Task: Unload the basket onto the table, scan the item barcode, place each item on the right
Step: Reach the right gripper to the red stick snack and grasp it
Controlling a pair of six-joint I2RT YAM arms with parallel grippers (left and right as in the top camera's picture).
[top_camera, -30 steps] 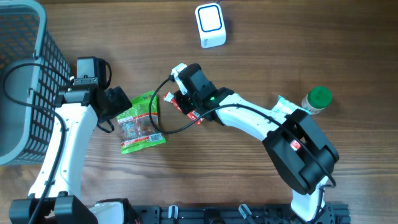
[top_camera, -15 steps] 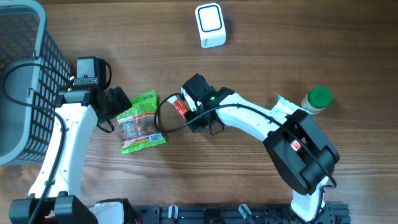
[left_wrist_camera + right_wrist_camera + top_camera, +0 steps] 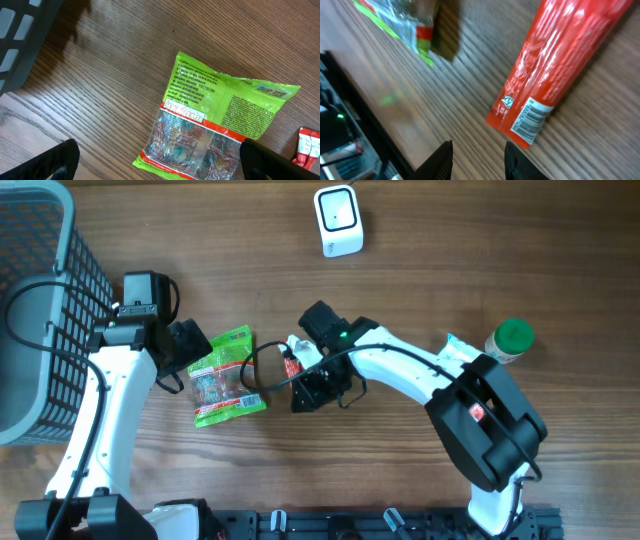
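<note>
**Ann:** Where is the red pack [image 3: 555,60]?

**Ben:** It lies flat on the table [image 3: 480,240], near the green bag [image 3: 225,375]. From above there is a small gap between them.

**Ann:** Is the right pincer [image 3: 477,157] holding it?

**Ben:** No. Its fingers [image 3: 439,159] stand a bit apart, and I see only wood between them. One end of the pack is close to the fingers, but it is not between them.

**Ann:** Can you see the barcode [image 3: 530,120]?

**Ben:** Yes. It is on the end of the pack near the fingers, and it faces up.

**Ann:** And the left pincer [image 3: 159,157]?

**Ben:** It is wide open and grips nothing. It hangs over the green bag. The bag lies flat with its small print up.

**Ann:** Where is the scanner [image 3: 337,220]?

**Ben:** It is the white box at the far side of the table, well apart from the pack.

**Ann:** What else is there?

**Ben:** A grey basket [image 3: 40,300] sits on the left side. A bottle [image 3: 512,340] with a green lid stands on the right, beside the right arm.
</note>
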